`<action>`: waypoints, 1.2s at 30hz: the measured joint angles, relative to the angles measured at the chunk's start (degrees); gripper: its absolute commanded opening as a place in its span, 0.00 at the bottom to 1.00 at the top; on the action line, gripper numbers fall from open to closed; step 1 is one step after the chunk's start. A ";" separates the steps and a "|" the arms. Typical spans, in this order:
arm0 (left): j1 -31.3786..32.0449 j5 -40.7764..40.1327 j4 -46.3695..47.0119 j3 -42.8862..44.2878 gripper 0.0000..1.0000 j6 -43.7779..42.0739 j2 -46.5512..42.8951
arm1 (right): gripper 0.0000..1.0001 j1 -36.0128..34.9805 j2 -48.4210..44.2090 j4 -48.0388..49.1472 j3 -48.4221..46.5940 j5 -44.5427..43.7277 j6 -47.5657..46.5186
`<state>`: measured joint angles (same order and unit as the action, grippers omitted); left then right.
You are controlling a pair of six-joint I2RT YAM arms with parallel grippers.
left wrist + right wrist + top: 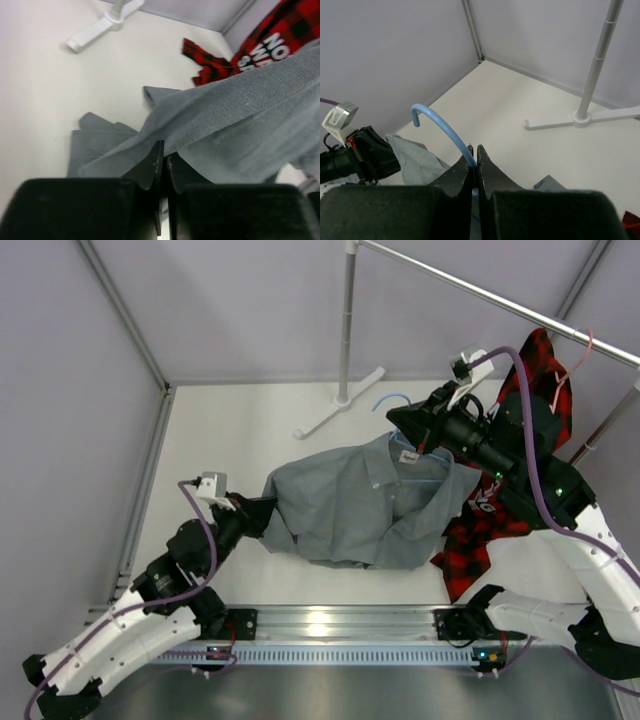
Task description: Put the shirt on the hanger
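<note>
Shirt (pixel 350 505) of grey-green cloth hangs over the middle of the table (pixel 230 440). Its hem is toward the arm bases and its collar toward the far side, a little to the right, so the long axis goes from hem to collar. At the near left, the left gripper (pixel 262 512) meets the shoulder edge of the shirt. Its wrist view shows what the top view hides: the jaws are almost together and a fold of the cloth is pinched between the tips. Further away, the right gripper (pixel 405 425) is above the collar. Its jaws are clenched on the wire of the light-blue hanger (pixel 392 400), just under the hook. This grip is clear only in the right wrist view, where the hook curves up to the left. In the top view a part of the blue wire shows inside the collar. To the right of the shirt hangs a red-and-black plaid shirt (pixel 480 535), and behind stands the white rack (pixel 347 320)
</note>
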<state>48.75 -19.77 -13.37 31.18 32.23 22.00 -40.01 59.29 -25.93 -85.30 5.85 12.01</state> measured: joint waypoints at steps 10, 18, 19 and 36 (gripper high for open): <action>0.09 -18.75 -0.26 0.28 0.00 3.65 4.33 | 0.00 -0.02 -1.79 -1.84 1.36 -6.10 -0.46; -4.63 -25.29 -4.31 15.45 0.00 3.41 19.23 | 0.00 -0.02 -7.65 -1.64 4.22 -14.12 -0.48; -5.79 -24.48 -4.31 16.72 0.00 3.43 20.90 | 0.00 -0.02 -7.89 -1.55 4.20 -14.71 -0.52; -28.57 5.14 -9.66 36.85 0.98 -4.07 34.84 | 0.00 -0.04 5.05 -3.26 -14.29 -9.99 -0.44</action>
<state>20.18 -14.63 -23.03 68.03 28.16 56.84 -40.05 64.34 -29.19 -99.59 -4.14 11.57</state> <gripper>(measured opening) 0.817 0.007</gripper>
